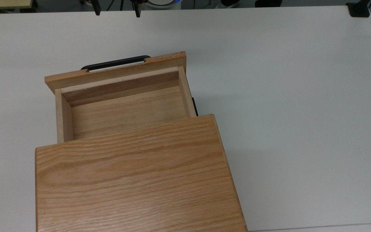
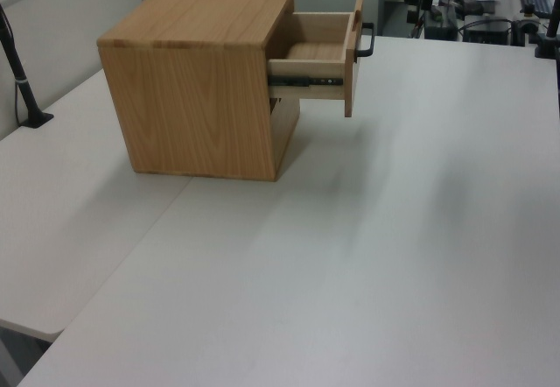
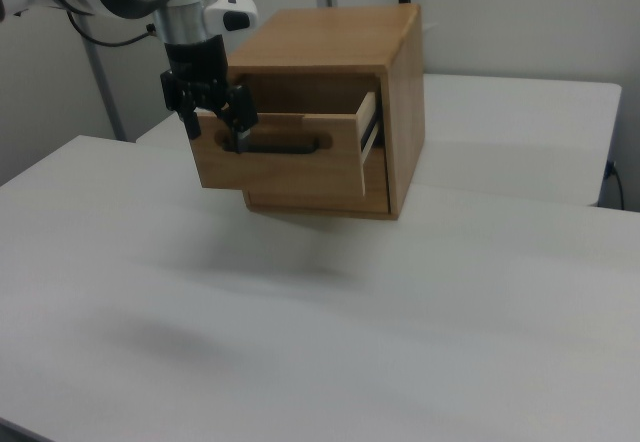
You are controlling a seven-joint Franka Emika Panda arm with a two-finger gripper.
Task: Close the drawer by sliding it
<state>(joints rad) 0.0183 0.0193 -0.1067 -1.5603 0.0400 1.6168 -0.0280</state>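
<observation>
Presently, the drawer is found pulled well out of the cabinet, closure not begun, with the end effector spread, nothing grasped.

Top view taken from overhead, close, looking down on cabinet top and open drawer, handle toward picture top; left view taken from raised spot farther off, cabinet seen side-on, drawer pointing to left view's right; right view taken lower, facing drawer front, arm and gripper before it; cabinet, drawer and white table shared by all three.
</observation>
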